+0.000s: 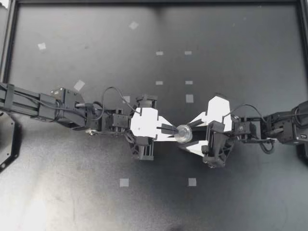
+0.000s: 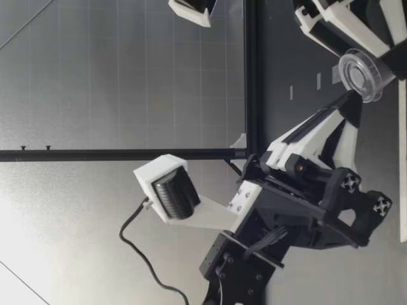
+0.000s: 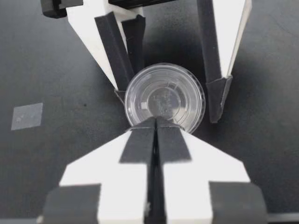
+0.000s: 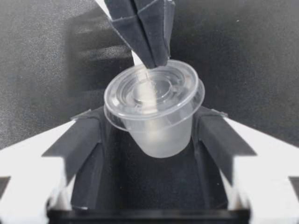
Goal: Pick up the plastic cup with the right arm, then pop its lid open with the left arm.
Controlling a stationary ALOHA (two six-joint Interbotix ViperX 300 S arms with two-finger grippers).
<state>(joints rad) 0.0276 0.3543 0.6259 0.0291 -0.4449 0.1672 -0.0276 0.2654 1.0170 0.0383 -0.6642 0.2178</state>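
Observation:
My left gripper (image 1: 173, 130) is shut on nothing at the rim of a small clear lidded cup (image 1: 183, 133), which stands on the dark table near the middle. My right gripper (image 1: 188, 134) comes in from the opposite side, open, with a finger on either side of the cup. In the left wrist view the cup (image 3: 164, 98) sits just past my pinched fingertips (image 3: 156, 122); one right finger (image 3: 119, 51) touches its side and the other stands a little apart. The right wrist view has the cup (image 4: 159, 126) tilted between my wide-set fingers (image 4: 84, 140). In the low view it (image 2: 362, 75) stands on the table.
Small pale tape squares (image 1: 124, 182) (image 1: 192, 182) dot the dark tabletop (image 1: 231, 38). A black frame rail (image 1: 154, 2) runs along the far edge and down the left side (image 1: 6, 43). Both arms meet at mid-table, with bare surface behind and in front of them.

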